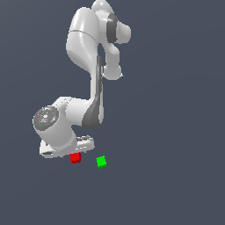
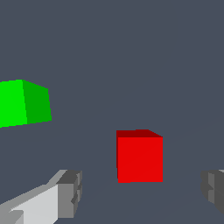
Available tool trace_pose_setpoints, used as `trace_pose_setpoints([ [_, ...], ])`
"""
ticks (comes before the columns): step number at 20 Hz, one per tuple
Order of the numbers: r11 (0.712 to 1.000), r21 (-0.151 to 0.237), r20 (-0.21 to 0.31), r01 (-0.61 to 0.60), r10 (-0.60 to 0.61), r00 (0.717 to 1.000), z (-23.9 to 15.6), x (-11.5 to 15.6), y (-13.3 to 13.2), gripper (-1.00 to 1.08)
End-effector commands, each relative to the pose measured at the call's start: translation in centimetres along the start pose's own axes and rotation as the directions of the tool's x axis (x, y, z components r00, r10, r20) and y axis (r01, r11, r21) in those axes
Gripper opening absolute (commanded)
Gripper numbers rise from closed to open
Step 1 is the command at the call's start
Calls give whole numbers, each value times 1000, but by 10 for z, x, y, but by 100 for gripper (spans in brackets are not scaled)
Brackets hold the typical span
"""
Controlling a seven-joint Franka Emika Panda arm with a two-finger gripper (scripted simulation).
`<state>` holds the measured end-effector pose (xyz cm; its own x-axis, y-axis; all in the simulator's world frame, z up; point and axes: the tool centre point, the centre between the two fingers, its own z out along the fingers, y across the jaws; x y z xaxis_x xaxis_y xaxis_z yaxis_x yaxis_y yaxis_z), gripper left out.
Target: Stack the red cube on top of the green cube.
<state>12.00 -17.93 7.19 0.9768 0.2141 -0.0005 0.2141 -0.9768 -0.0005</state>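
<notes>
The red cube (image 1: pixel 75 157) rests on the dark grey floor, just under the white hand of the arm. In the wrist view the red cube (image 2: pixel 140 155) sits between my two grey fingertips (image 2: pixel 70 192), with a gap on each side, so my gripper (image 2: pixel 142 192) is open and touches nothing. The green cube (image 1: pixel 101 161) lies on the floor a short way toward the exterior view's right of the red one, apart from it. The wrist view shows the green cube (image 2: pixel 24 103) off to one side and farther away. In the exterior view the fingers are hidden by the hand.
The white arm (image 1: pixel 94 66) rises above the cubes and bends back over them. Plain dark grey floor (image 1: pixel 176 176) surrounds both cubes.
</notes>
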Motion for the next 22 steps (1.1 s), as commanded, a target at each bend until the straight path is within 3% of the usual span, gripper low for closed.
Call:
trace_pose_setpoints([
  [1, 1000, 0, 0, 4, -4, 1000, 1, 2, 3, 100],
  [13, 1000, -1, -1, 6, -6, 1000, 6, 4, 5, 100],
  [22, 1000, -1, -1, 6, -6, 1000, 48, 3, 5, 100],
])
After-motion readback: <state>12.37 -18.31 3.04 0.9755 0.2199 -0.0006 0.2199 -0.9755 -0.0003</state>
